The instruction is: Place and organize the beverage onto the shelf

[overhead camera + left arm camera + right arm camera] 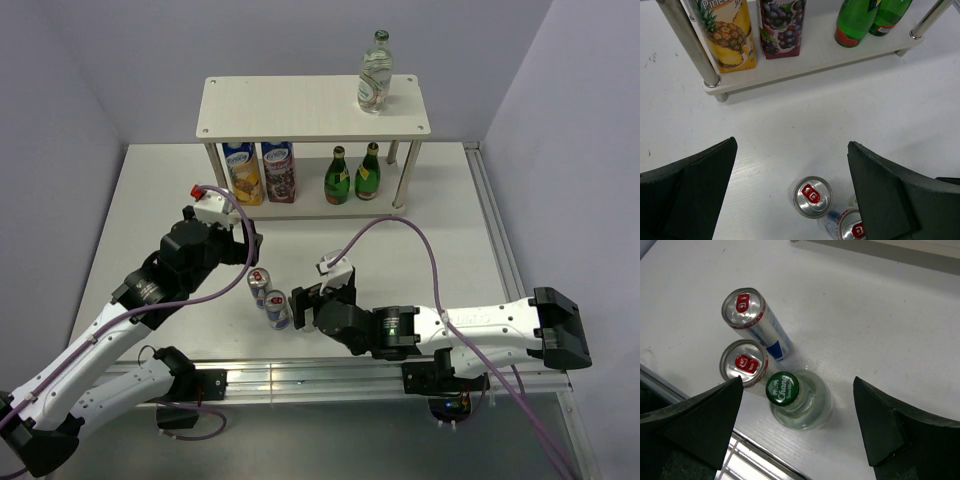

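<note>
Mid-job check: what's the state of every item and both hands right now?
clear bottle: upright, shelf top tier.
second clear bottle: upright, capped, on table.
green bottles: both upright, lower tier.
cans: both upright, unopened, on table.
juice cartons: upright, lower tier.
left hand: open, empty.
right hand: open, second clear bottle between its fingers.

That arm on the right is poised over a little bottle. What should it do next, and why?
Probably lower the right tool straight down and close on the clear bottle at its neck. The tool is open, the bottle stands upright beneath it, and the cans crowd one side. Its twin already stands on the top board.
</note>
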### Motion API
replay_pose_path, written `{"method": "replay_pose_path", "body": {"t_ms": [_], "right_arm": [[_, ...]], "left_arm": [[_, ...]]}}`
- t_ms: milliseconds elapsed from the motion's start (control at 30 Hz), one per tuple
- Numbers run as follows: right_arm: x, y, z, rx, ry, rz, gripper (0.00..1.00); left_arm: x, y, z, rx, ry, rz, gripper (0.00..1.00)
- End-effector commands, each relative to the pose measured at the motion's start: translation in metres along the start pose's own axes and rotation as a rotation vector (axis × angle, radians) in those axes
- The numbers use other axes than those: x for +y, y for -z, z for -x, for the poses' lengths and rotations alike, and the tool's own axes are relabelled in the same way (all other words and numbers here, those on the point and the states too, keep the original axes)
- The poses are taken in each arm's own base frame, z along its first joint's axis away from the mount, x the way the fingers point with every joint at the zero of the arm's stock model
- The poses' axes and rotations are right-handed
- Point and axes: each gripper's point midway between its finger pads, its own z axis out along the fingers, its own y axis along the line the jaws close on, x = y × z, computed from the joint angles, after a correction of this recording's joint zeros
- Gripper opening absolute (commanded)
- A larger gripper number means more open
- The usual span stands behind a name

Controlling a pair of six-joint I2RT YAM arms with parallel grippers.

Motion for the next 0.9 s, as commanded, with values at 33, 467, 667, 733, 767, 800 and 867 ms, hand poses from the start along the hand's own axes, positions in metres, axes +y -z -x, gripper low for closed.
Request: {"method": "replay_pose_path", "body": {"t_ms": [33,467,667,733,767,800,867], "right_arm": [[-0.002,-0.014,0.008,-0.055,-0.079,-0.011,0.95],[-0.009,-0.034,-0.006,-0.021,-0.100,-0.037,0.60],[-0.008,-0.036,-0.008,-0.010,-0.092,-0.046,0.41],[-0.010,-0.037,-0.008,-0.009,-0.086,-0.057,0.36],[-0.010,-0.036,-0.008,-0.009,-0.083,-0.062,0.30],[-0.010,-0.036,-0.004,-0.013,-0.085,-0.065,0.28],[-0.012,-0.036,-0.001,-0.016,-0.071,-0.075,0.19]], "left_arm": [[0.003,0.001,0.011,-0.042,0.007,0.013,0.99],[0.005,0.001,0.012,-0.046,0.009,0.023,0.99],[0.005,0.001,0.012,-0.046,0.010,0.024,0.99],[0.005,0.001,0.012,-0.046,0.008,0.023,0.99],[0.005,0.001,0.011,-0.045,0.008,0.022,1.00],[0.005,0.001,0.012,-0.046,0.010,0.023,0.99],[0.005,0.001,0.012,-0.046,0.009,0.023,0.99]]}}
